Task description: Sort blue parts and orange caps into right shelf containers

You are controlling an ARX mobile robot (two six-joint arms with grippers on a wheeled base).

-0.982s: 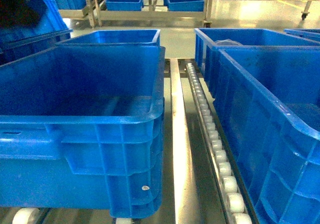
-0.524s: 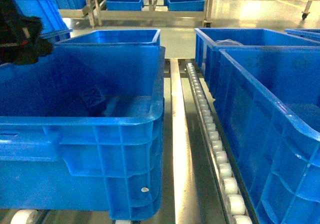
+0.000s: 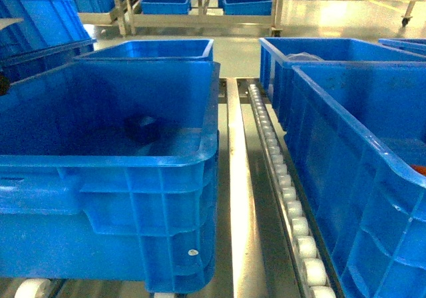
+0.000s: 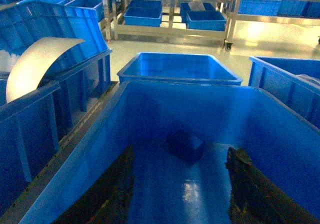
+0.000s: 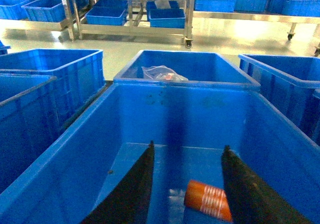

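Half a second ago our left arm was a dark shape over the near-left crate's corner in the head view; it has since gone from that view, and the blue part (image 3: 142,129) now sits on that crate's (image 3: 200,157) floor near the back wall.

From the left wrist we see the same part (image 4: 185,146) lying loose on the floor, ahead of our left gripper (image 4: 180,194), whose fingers are spread wide with nothing between them. Our right gripper (image 5: 186,189) hangs over the right crate (image 5: 185,85), fingers also parted and empty, with an orange cap (image 5: 209,199) lying on its side on the floor just below and between them.

We judge both pieces to be light, rigid plastic. The cap looks smooth and round, so it may roll; we would take it across its cylindrical body. The blocky part offers flat opposite faces for a firm pinch.
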